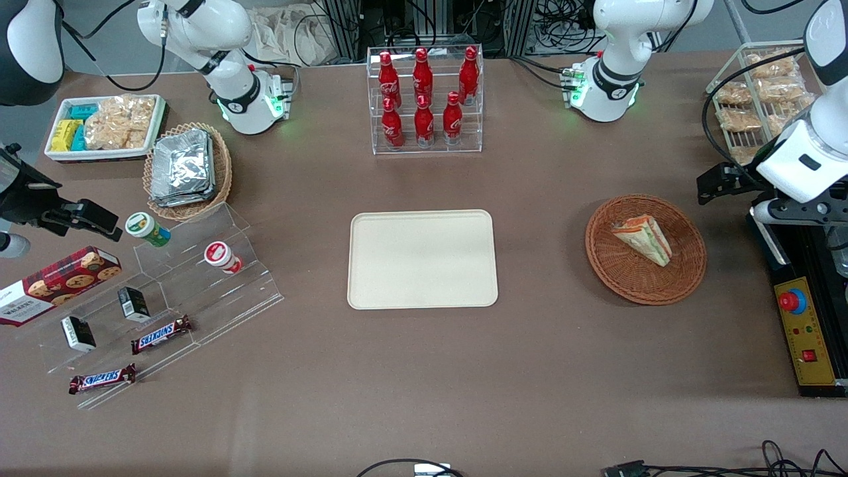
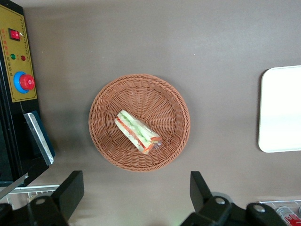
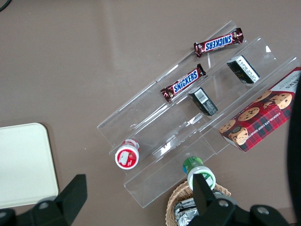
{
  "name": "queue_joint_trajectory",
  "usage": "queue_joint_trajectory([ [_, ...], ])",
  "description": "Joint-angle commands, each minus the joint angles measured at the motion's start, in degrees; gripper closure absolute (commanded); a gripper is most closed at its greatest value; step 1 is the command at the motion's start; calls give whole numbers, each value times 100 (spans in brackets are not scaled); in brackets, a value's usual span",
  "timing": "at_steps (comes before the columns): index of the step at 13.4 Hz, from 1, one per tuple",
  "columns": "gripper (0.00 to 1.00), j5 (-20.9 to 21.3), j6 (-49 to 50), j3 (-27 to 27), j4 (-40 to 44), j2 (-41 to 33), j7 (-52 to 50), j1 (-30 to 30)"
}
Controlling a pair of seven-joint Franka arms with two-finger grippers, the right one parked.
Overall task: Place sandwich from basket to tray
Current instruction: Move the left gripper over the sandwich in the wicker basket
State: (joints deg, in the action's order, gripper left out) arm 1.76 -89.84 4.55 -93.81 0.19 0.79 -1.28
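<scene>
The sandwich (image 1: 642, 238), a clear-wrapped wedge with green and orange-red layers, lies in the round reddish-brown basket (image 1: 623, 285). The cream tray (image 1: 424, 258) lies bare at mid-table, beside the basket toward the parked arm's end. My left gripper (image 1: 712, 185) hangs above the table beside the basket, toward the working arm's end. In the left wrist view the gripper (image 2: 136, 193) is open and empty, its fingers (image 2: 70, 188) wide apart, off the basket's rim (image 2: 103, 141). The sandwich (image 2: 138, 131) lies in the basket's middle, and the tray's edge (image 2: 282, 108) shows too.
A control box with a red button (image 1: 805, 331) lies close to the basket at the working arm's end. A wire rack of snack packets (image 1: 762, 93) stands farther from the camera. A clear rack of red bottles (image 1: 425, 93) stands farther than the tray. A clear stepped shelf (image 1: 199, 291) is at the parked arm's end.
</scene>
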Motion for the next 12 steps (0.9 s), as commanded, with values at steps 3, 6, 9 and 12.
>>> queue_joint_trajectory([
  [3, 0, -88, 336, -174, 82, -2, 114, 75],
  [6, 0, -88, 275, -192, 12, 42, 53, 58],
  [9, 0, -80, 143, -183, -216, 60, 44, -144],
  [12, 0, -80, 28, -192, -366, 51, 44, -188],
])
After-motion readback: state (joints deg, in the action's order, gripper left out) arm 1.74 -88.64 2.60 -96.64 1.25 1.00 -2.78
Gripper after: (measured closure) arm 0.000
